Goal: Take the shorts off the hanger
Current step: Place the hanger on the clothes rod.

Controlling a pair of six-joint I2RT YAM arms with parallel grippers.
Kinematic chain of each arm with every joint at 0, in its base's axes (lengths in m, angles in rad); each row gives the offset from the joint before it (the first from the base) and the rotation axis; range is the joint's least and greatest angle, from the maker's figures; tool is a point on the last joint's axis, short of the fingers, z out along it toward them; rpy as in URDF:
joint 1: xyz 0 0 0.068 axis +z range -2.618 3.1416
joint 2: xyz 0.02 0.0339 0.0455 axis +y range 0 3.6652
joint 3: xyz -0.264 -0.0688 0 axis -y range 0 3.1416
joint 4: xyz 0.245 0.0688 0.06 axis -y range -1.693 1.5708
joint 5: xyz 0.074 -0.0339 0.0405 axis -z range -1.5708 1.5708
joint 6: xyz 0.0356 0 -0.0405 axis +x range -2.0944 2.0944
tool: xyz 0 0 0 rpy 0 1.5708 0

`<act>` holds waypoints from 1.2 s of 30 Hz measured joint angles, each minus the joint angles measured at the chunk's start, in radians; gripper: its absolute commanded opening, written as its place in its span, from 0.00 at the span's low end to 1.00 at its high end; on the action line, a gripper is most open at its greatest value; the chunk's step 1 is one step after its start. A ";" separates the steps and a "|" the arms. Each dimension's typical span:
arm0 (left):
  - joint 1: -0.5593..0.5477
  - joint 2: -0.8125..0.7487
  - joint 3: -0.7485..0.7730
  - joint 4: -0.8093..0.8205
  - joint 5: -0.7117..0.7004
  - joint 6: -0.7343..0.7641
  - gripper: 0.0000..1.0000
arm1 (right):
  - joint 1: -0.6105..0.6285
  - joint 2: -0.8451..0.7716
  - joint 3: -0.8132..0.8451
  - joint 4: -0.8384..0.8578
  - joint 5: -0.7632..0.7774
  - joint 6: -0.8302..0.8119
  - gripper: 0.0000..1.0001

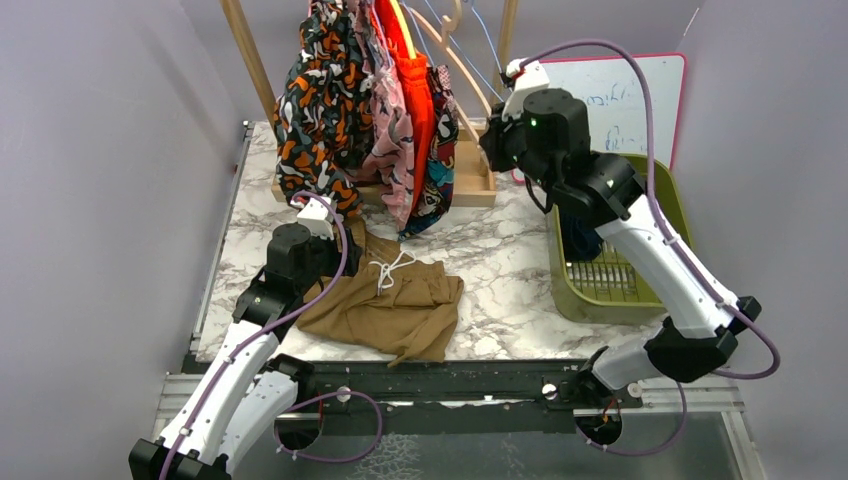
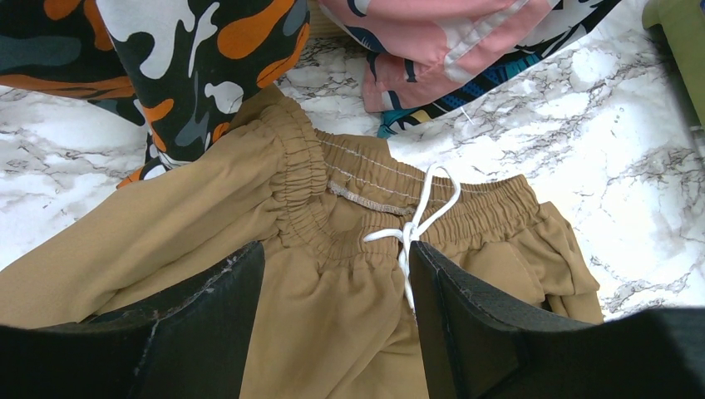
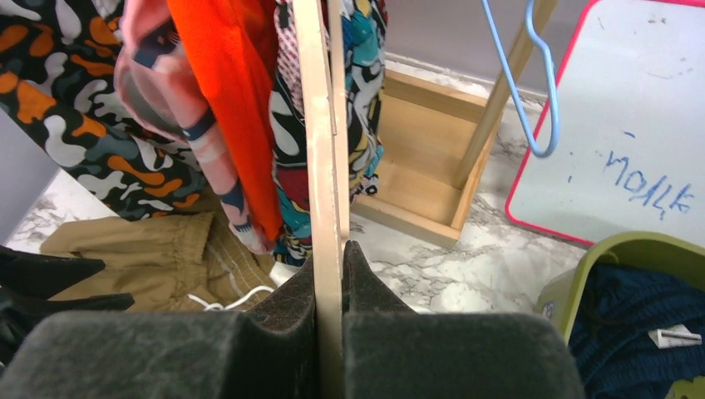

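Observation:
Tan shorts [image 1: 385,300] with a white drawstring lie flat on the marble table; they also show in the left wrist view [image 2: 332,316]. My left gripper [image 2: 332,283] is open well above them; in the top view it [image 1: 322,218] is at their upper left corner. Blotch print shorts [image 1: 320,110], pink print shorts [image 1: 392,130], orange shorts [image 1: 415,90] and multicolour shorts [image 1: 440,150] hang on the rack. My right gripper [image 3: 330,258] is shut on a pale wooden hanger [image 3: 320,125] beside them. Navy shorts [image 3: 640,324] lie in the basket.
A wooden rack with a tray base [image 1: 470,185] stands at the back. A green basket [image 1: 660,200] sits at the right, and a pink-rimmed whiteboard [image 1: 620,100] leans behind it. A blue wire hanger [image 3: 540,91] hangs on the rack.

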 measured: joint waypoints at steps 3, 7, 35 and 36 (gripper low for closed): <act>0.000 0.000 0.000 0.000 0.000 0.000 0.67 | -0.043 0.053 0.098 -0.061 -0.079 0.000 0.01; 0.000 0.000 0.000 0.000 0.000 0.000 0.67 | -0.093 0.122 0.223 -0.132 -0.142 0.000 0.01; 0.000 0.000 0.000 0.000 0.000 0.001 0.67 | -0.267 0.378 0.529 -0.233 -0.311 -0.004 0.01; 0.000 0.000 0.000 0.000 0.000 0.001 0.67 | -0.268 0.378 0.532 -0.233 -0.315 -0.005 0.01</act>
